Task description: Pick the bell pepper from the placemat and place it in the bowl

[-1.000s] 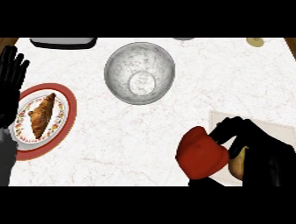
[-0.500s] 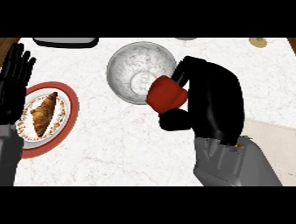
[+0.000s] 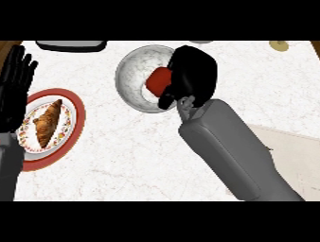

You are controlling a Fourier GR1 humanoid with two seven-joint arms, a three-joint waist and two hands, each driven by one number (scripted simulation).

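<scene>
The right hand [image 3: 193, 75] is curling round the red bell pepper [image 3: 159, 80] over the bowl [image 3: 132, 78]. The left hand [image 3: 10, 90] is resting open beside the croissant plate [image 3: 76, 118].

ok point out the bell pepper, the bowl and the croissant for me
bell pepper [image 3: 158, 80], head view, on its red side left of the right hand
bowl [image 3: 129, 80], head view, on the bare inner wall at its left
croissant [image 3: 47, 122], head view, on its middle
</scene>
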